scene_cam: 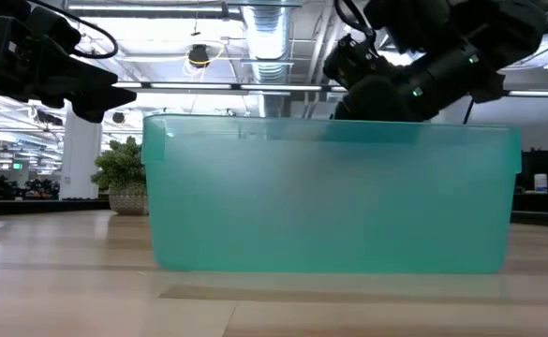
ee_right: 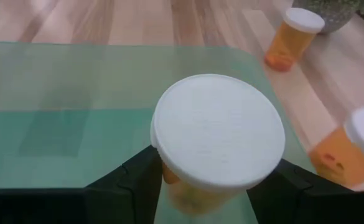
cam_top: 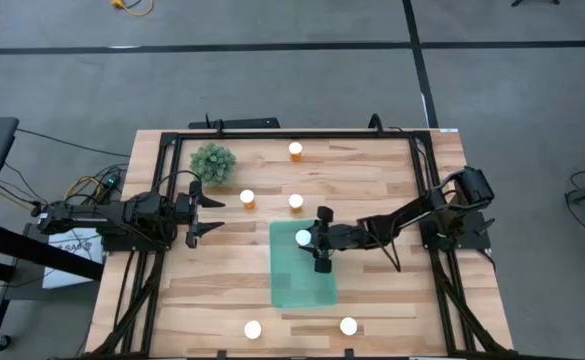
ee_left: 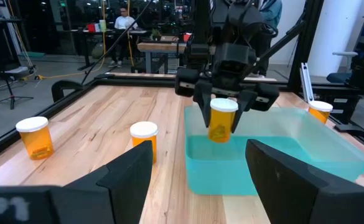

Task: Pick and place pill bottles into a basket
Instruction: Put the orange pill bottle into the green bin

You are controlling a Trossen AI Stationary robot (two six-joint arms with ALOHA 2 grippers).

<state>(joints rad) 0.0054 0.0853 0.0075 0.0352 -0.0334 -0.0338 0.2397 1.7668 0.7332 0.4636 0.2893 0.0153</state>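
An orange pill bottle with a white cap [ee_left: 222, 118] hangs upright over the far end of the teal basket [cam_top: 302, 290], and my right gripper [cam_top: 312, 240] is shut on it. The right wrist view looks down on its cap [ee_right: 219, 130] with the basket floor [ee_right: 57, 93] below. My left gripper [cam_top: 210, 212] waits open at the table's left side, its fingers apart around empty space [ee_left: 197, 180]. Several other pill bottles stand upright on the wood, among them two [cam_top: 247, 197] [cam_top: 295, 201] just beyond the basket's far end. My right gripper pinches the bottle between its two fingers [ee_left: 205, 109], one on each side of its top, at the cap and the upper orange body [ee_left: 220, 123]. It reaches in from the table's right side, slanting downward. The bottle hangs upright, lifted clear above the basket floor.
A small bushy green plant [cam_top: 213, 161] stands at the far left. One bottle [cam_top: 295, 150] stands by the far edge, and two more [cam_top: 253, 328] [cam_top: 348, 325] near the front edge. A black frame [cam_top: 272, 133] borders the table.
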